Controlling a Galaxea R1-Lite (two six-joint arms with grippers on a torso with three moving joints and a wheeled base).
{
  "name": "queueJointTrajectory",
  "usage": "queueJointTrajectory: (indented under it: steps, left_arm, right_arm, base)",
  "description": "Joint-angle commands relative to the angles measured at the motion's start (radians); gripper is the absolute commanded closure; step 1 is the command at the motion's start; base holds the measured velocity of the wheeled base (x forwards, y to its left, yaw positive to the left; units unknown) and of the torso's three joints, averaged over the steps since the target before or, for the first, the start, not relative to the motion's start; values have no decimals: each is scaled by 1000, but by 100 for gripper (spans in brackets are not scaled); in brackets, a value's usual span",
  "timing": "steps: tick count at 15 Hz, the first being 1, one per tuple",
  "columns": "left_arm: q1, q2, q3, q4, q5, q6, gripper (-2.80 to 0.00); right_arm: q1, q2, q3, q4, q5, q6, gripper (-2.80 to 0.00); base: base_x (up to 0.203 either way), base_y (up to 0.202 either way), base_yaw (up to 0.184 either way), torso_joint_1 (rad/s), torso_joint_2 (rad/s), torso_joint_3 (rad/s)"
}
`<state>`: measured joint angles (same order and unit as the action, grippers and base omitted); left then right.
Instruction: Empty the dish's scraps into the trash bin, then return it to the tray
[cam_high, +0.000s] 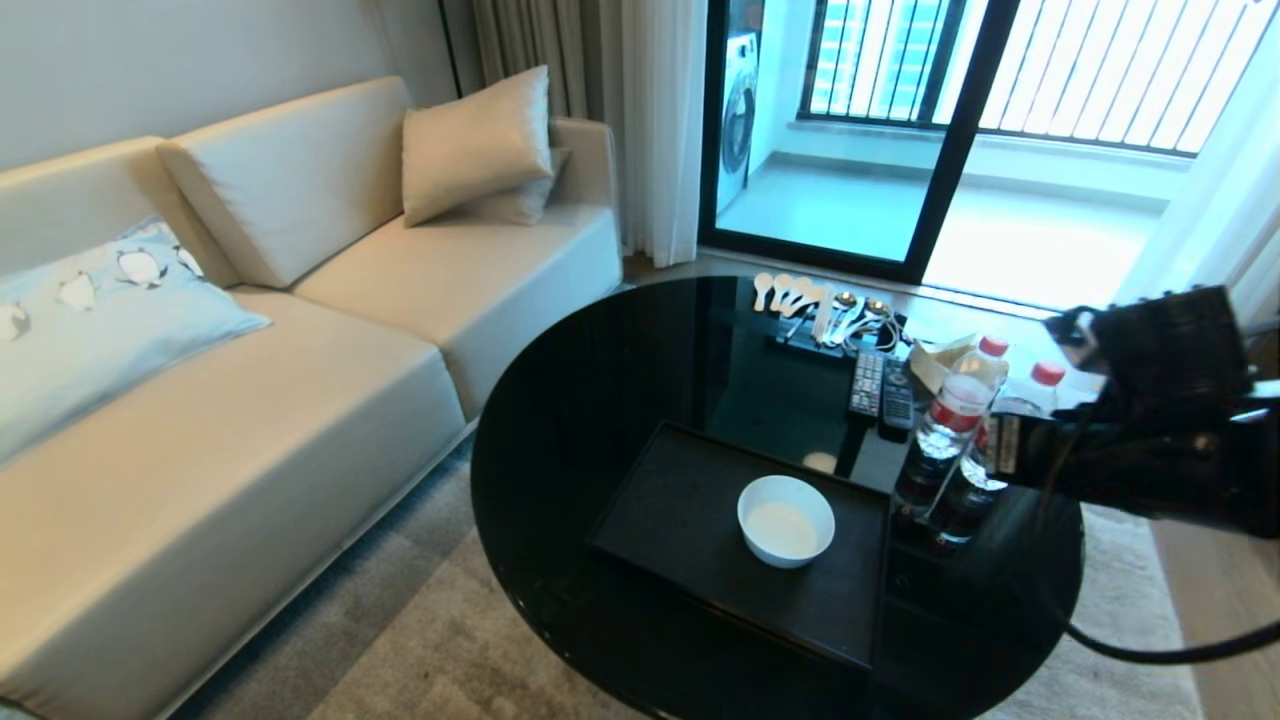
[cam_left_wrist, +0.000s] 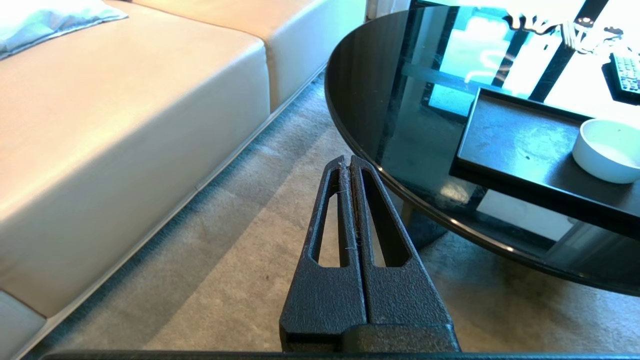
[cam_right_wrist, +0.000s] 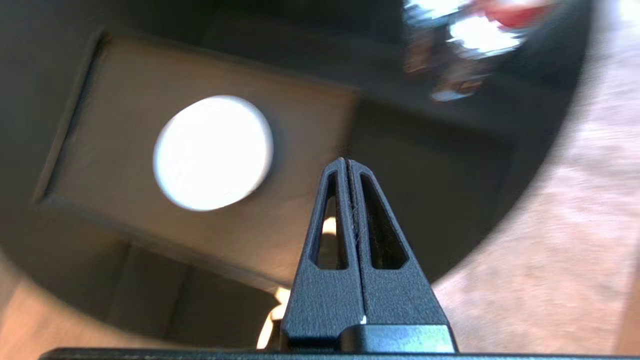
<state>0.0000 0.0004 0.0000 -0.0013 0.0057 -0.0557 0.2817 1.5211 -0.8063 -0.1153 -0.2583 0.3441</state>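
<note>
Bowl (cam_high: 786, 520) upright on the tray (cam_high: 680, 520), on the round black table (cam_high: 580, 420).
Right gripper (cam_right_wrist: 348, 161) is clenched on nothing above the table's right side (beside two bottles (cam_high: 955, 420)); left gripper (cam_left_wrist: 346, 160) is clenched, empty, low over the carpet (cam_left_wrist: 240, 240) by the sofa (cam_high: 300, 400).

1. Table (cam_high: 600, 400) seen at centre-right of the head view; sofa (cam_high: 250, 400) placed to its left.
2. Tray (cam_high: 680, 510) set on the table's lower middle.
3. Dish (cam_high: 786, 520) placed on the tray, right of its centre.
4. Bottles (cam_high: 955, 430) stood right of the tray; remotes (cam_high: 880, 385) and spoons (cam_high: 810, 300) laid above it.
</note>
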Motion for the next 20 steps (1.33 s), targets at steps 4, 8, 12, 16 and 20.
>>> queueJointTrajectory:
  steps: [4,8,12,16,20]
  left_arm:
    - [0,0,0,0,0,-1,0]
    - [0,1,0,0,0,-1,0]
    - [1,0,0,0,0,-1,0]
    - [0,0,0,0,0,-1,0]
    - [0,0,0,0,0,-1,0]
  right_arm:
    - [-254,-358,382,-288,11,-116,0]
    - [-334,-630,565,-341,17,-150,0]
    - [-339,-922,700,-330,40,-237,0]
    - [-291,-1235,786,-236,189,-397,0]
    - [-281,-1510,793,150,282,-467,0]
  base:
    - [0,0,0,0,0,0]
    - [0,0,0,0,0,0]
    - [0,0,0,0,0,0]
    - [0,0,0,0,0,0]
    - [0,0,0,0,0,0]
